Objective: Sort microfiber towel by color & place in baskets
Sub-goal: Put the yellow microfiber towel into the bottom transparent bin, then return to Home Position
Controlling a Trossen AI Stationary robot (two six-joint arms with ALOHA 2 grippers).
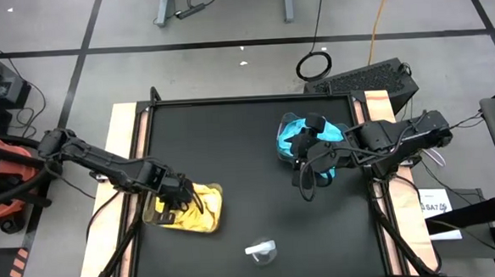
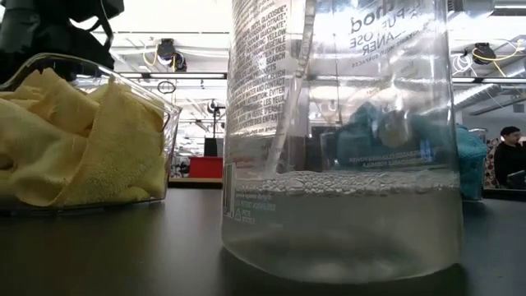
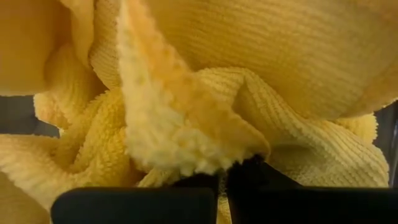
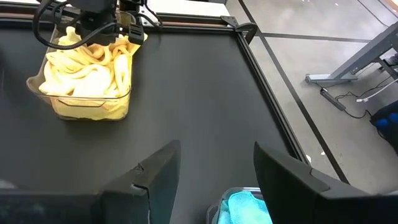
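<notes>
The yellow microfiber towels (image 1: pixel 202 207) lie piled in a clear basket (image 4: pixel 81 102) at the table's near left. My left gripper (image 1: pixel 176 197) is down in that pile, shut on a yellow towel (image 3: pixel 186 124). Teal-blue towels (image 1: pixel 297 138) fill the second clear basket (image 4: pixel 231 194) at the table's right. My right gripper (image 4: pixel 214 165) hovers open above that basket and touches nothing. In the low view, the yellow basket (image 2: pixel 168 123) shows at left, and the blue towels (image 2: pixel 472 156) show behind a bottle. My left gripper pinches a fuzzy fold of a yellow towel (image 3: pixel 214 163) between its two fingers (image 3: pixel 252 177). One layer or several, I cannot tell. It comes from above, and the towel rests on the other yellow towels in the basket.
A clear spray bottle with a white top stands near the table's near edge. It stands right in front of the low camera. Bare black table (image 1: pixel 240 156) lies between the two baskets. A person (image 2: pixel 509 152) is in the room beyond.
</notes>
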